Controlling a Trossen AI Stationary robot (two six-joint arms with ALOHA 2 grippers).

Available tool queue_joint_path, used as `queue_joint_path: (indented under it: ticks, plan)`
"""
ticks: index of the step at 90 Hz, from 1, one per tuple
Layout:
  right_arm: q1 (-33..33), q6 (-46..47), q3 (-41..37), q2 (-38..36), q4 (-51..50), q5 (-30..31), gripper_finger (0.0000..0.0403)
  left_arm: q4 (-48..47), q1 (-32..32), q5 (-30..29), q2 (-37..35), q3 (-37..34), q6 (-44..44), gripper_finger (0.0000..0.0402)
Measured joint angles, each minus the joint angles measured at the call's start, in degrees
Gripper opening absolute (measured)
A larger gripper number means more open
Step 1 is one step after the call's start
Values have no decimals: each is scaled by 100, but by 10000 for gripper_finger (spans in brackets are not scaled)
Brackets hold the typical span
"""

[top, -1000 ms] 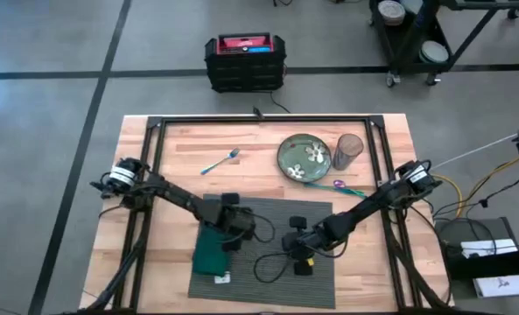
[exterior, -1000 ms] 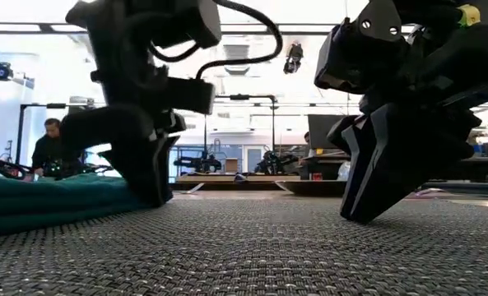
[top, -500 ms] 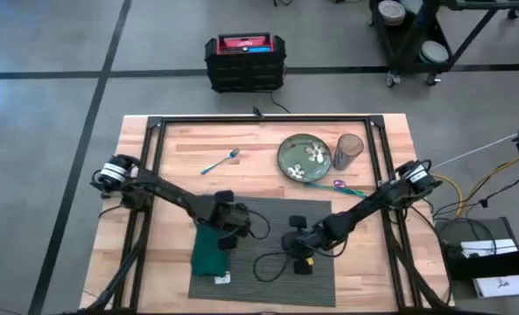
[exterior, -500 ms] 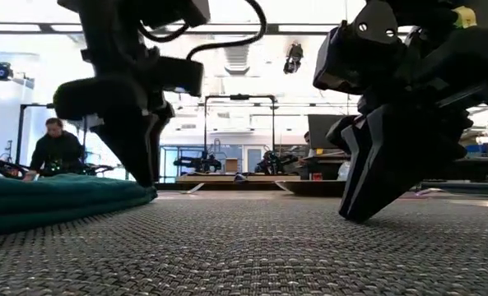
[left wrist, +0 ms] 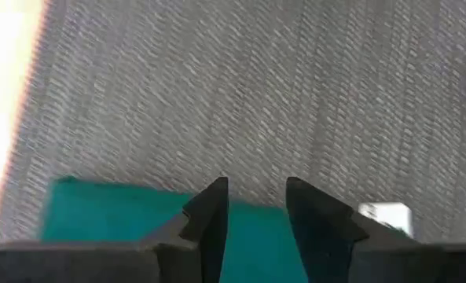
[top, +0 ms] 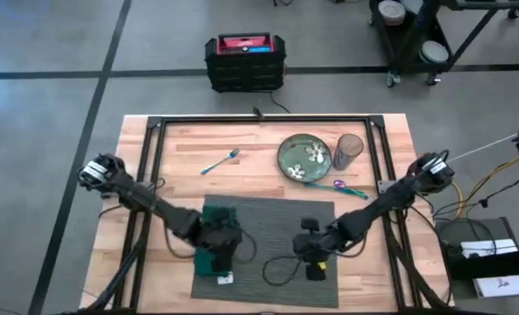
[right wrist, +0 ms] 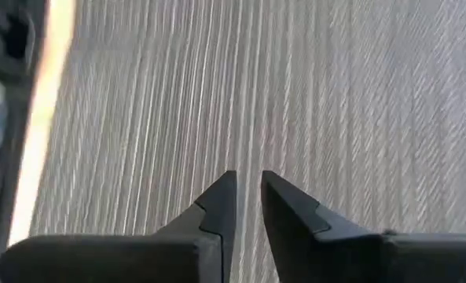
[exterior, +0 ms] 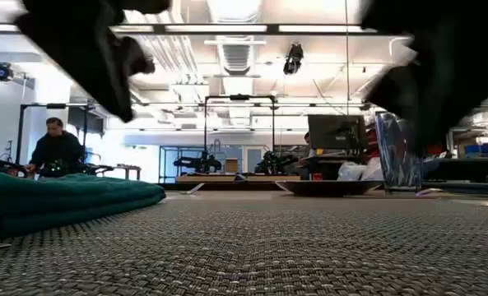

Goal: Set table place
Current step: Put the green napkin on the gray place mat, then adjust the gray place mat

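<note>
From straight overhead we take in the whole table (top: 180, 140) and both arms. Our low camera sits on the placemat (exterior: 260, 247), facing level into the room. Each wrist camera looks close down past its own fingers at that same placemat, which all four views share.

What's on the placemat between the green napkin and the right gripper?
In the high view, only bare ribbed placemat and a loop of dark cable lie between the green napkin and the right gripper. No tableware sits there.
</note>
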Motion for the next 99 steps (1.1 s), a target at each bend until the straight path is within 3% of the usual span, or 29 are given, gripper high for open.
queue_joint_path:
  ticks: [26, 40, 70, 90, 99]
  plan:
    - [-35, -157, -178, 422, -129, 193, 26, 44, -532, -338, 0, -32, -668, 116]
    - [-280, -274, -184, 384, -379, 453, 19, 54, -541, -359, 0, -32, -716, 116]
    - [-397, -274, -54, 311, -520, 412, 19, -1, -489, -365, -77, -32, -818, 116]
    - [-397, -509, 247, 302, -755, 418, 18, -891, -480, -227, -326, -41, -2060, 116]
    - [-453, -626, 211, 317, -727, 457, 19, -1003, -507, -26, -287, -290, -2193, 116]
